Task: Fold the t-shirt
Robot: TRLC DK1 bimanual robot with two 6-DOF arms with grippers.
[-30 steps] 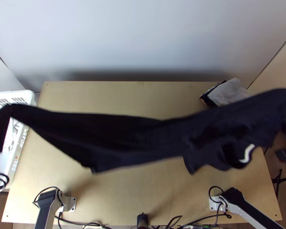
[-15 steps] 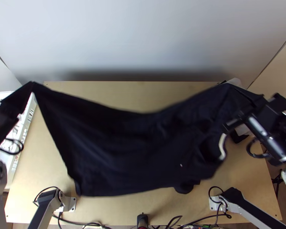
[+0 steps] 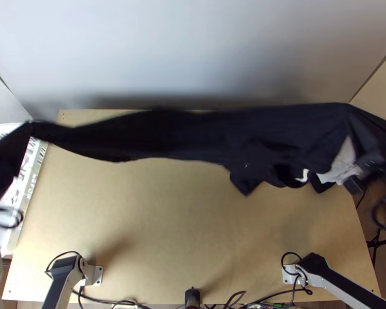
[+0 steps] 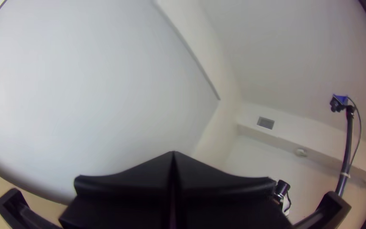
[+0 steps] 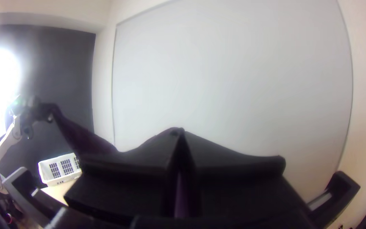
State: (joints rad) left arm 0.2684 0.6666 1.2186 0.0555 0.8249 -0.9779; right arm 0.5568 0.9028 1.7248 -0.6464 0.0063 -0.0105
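- Left arm's fingers [image 4: 149, 180], seen in the left wrist view, are nearly pressed together, with a sliver of dark cloth between them; I take it they pinch one end of the shirt
- Right arm's fingers [image 5: 153, 154] meet at their tips, dark cloth caught between them
- The t-shirt [image 3: 193, 134] hangs between both arms, above the far part of the desk [image 3: 167, 232], drawn out in a long band; its right part is bunched, with loose folds dangling near a white mark
- Half a second ago it sagged broad towards the near edge; now it has swung to the far side, so this looks like a fling to shake it flat before laying it down
- No fold is made; lowering it spread out seems to come next
- A white crate [image 3: 18, 180] sits at the left edge, and pale cloth [image 3: 345, 162] lies by the right, partly behind the shirt; either could snag it
- The wall [image 3: 193, 46] beyond limits the swing
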